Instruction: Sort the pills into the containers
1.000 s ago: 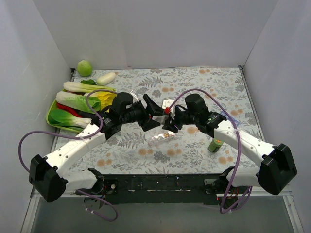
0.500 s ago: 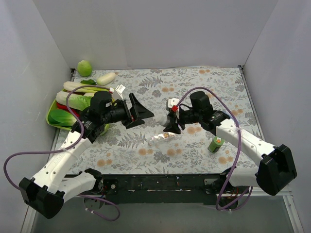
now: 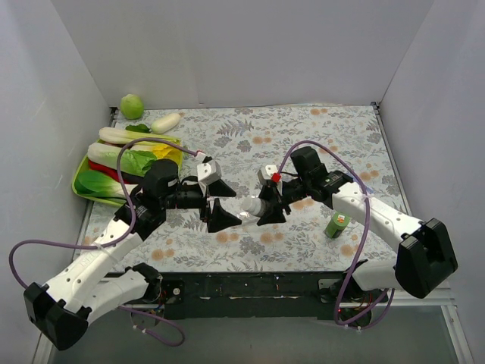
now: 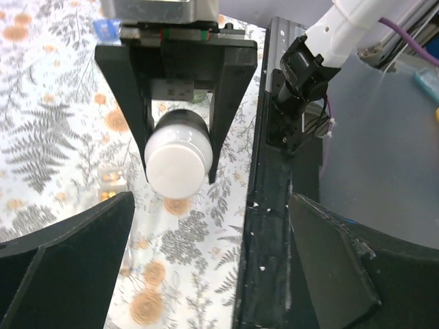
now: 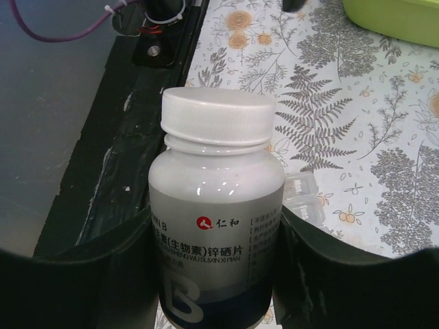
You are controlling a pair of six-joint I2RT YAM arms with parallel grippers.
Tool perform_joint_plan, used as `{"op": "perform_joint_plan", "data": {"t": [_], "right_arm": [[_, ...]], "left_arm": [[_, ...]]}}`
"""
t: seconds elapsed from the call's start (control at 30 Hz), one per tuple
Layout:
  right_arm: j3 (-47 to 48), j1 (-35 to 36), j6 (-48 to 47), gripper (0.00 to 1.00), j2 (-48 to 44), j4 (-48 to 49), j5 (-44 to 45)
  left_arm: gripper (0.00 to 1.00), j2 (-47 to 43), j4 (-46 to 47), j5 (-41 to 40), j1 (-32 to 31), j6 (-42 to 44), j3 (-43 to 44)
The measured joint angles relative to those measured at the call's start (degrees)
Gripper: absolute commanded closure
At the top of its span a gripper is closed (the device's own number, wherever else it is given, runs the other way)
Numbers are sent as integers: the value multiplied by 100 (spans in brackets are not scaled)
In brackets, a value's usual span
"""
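White pill bottle (image 5: 218,185) held level, cap facing spread left jaws, body pinched in right jaws

White bottle (image 5: 216,205), front label, right wrist view: a small red round logo followed by the Chinese characters 仁和. Beneath it is a line ending in (生物素)锌硒片. At the left edge are the cut-off Latin letters "MIN B". Near the bottom is a large white "B" on dark blue. The small print on the right is too fine to read.
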Motion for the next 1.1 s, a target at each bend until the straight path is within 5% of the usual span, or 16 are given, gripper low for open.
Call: {"op": "perform_joint_plan", "data": {"t": [0.4,0.6,0.8,0.9,1.1], "right_arm": [[79,7,-22,99,114,-146,-330],[79,7,-22,99,157,-157,-348],[79,7,-26,99,157,-170,-345],[79,13,-33,99,157,-184,-321],[76,42,72,99,142,-85,63]], "left_arm": [[15,514,560,236,-181,1161,-94],[49,793,691,142,-354,1202,-94],[72,901,706,-20,-369,1150,-94],[100,901,706,-120,-372,1025,-94],[100,901,614,-664,-380,-142,-94]]}}
